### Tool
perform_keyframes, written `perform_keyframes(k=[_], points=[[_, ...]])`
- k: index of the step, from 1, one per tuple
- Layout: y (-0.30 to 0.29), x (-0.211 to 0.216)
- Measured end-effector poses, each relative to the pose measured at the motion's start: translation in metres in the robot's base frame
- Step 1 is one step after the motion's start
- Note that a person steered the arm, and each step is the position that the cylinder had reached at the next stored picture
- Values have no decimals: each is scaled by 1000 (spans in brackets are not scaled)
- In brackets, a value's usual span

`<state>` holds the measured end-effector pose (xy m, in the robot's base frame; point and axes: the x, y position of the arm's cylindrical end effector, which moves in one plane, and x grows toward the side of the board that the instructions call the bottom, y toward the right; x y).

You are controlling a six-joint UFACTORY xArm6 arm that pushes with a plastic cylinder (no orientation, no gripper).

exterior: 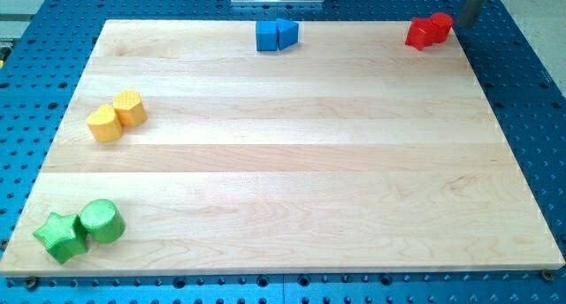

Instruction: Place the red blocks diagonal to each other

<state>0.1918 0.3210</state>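
Observation:
Two red blocks touch each other near the board's top right corner: one (420, 34) to the left and lower, the other (439, 23) to the right and slightly higher; their shapes are hard to make out. My tip (463, 25) is the lower end of a dark rod coming down from the view's top right. It stands just right of the right red block, close to it or touching it.
A blue cube (267, 35) and a blue wedge-like block (287, 33) touch at the top middle. Two yellow blocks (106, 124) (130, 107) touch at the left. A green star (60, 237) and a green cylinder (102, 221) sit at the bottom left. The wooden board (309, 163) lies on a blue perforated table.

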Motion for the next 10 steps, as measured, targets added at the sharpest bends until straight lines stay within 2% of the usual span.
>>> perform_keyframes(k=[6, 9, 10], points=[[-140, 77], [-293, 161], [-335, 163]])
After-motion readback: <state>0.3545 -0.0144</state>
